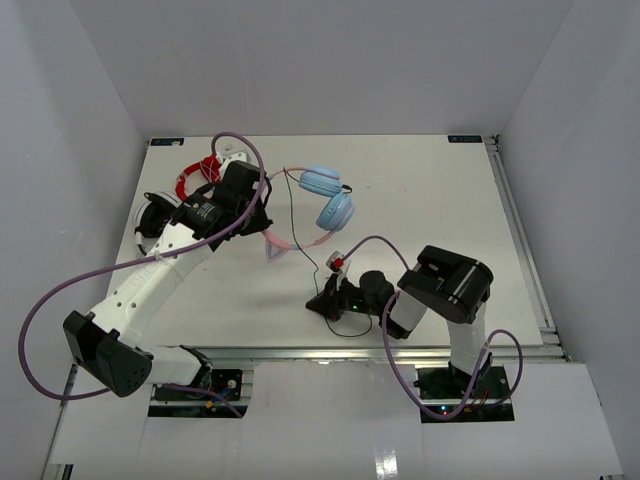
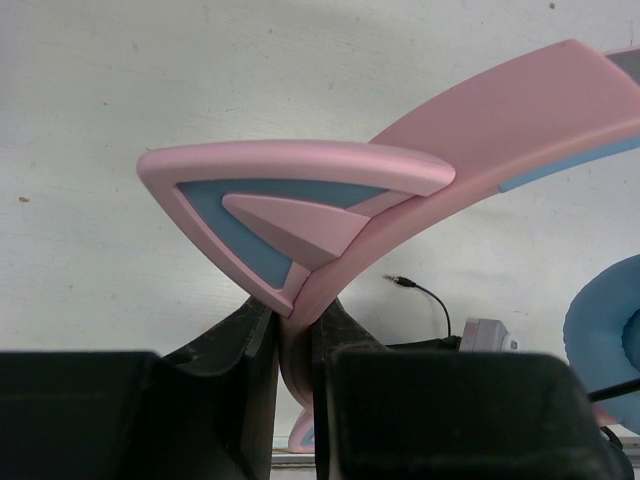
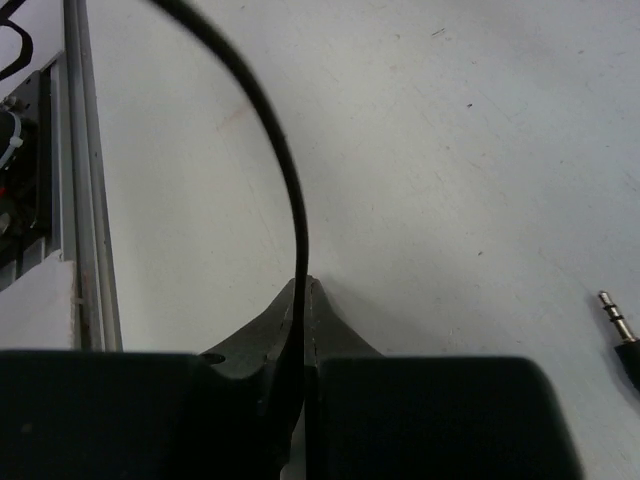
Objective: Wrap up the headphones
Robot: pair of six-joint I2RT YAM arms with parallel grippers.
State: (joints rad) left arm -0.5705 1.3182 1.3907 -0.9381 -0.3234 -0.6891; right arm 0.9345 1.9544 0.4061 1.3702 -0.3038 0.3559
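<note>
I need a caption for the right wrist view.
Right hand shut on the thin dark cable; a jack plug lies on the table.

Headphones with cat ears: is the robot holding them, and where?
The left gripper clamps the pink-and-blue headphones by the headband, beside a cat ear; the right gripper pinches their thin dark cable.

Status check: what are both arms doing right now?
Left fingers shut on headphones' headband. Right fingers shut on thin cable. Plug end lies free nearby.
</note>
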